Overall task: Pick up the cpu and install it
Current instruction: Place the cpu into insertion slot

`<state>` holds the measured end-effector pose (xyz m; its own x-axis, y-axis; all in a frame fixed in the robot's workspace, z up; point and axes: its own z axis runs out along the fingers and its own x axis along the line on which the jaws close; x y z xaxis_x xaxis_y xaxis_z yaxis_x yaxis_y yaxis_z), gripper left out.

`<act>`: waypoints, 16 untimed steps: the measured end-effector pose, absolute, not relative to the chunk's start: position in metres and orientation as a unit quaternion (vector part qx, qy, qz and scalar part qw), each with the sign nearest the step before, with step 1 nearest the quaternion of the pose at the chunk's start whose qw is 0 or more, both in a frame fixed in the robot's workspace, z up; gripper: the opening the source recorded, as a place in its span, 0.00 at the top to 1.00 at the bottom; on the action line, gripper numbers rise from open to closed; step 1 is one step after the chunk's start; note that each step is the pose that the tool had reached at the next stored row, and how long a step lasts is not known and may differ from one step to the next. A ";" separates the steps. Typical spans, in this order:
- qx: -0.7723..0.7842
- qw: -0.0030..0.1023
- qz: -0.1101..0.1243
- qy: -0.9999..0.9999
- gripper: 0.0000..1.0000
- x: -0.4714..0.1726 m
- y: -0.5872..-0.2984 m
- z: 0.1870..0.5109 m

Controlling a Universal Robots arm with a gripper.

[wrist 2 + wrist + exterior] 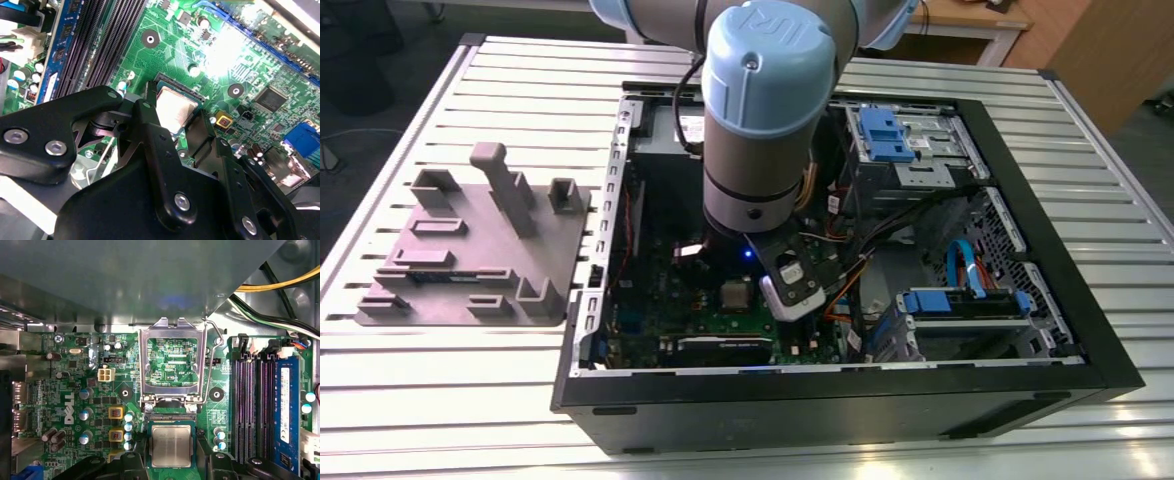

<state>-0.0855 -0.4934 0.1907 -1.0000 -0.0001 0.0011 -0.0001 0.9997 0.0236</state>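
You have the black gripper set low over the green motherboard; the small square silver-topped cpu lies between its sides, in the socket, whose steel frame stands raised for access. Clamped or released: cannot tell

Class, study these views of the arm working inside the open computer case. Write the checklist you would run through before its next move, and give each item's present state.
1. Load plate swung up, off the socket: ok.
2. cpu lying square within the socket outline: ok.
3. cpu fully seated, flat all round: cannot tell.
4. gripper centred on the cpu: ok, it straddles the chip in both wrist views.
5. Whether the gripper grips the cpu or has let go: cannot tell.
6. Cables away from the socket: ok, they run off to one side of the load plate.
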 end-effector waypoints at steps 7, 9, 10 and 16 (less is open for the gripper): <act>0.001 0.001 -0.012 -1.000 0.53 -0.086 -0.493 0.187; 0.001 0.001 -0.012 -1.000 0.53 -0.086 -0.493 0.187; 0.001 0.001 -0.012 -1.000 0.53 -0.086 -0.493 0.187; 0.001 0.001 -0.012 -1.000 0.53 -0.086 -0.493 0.187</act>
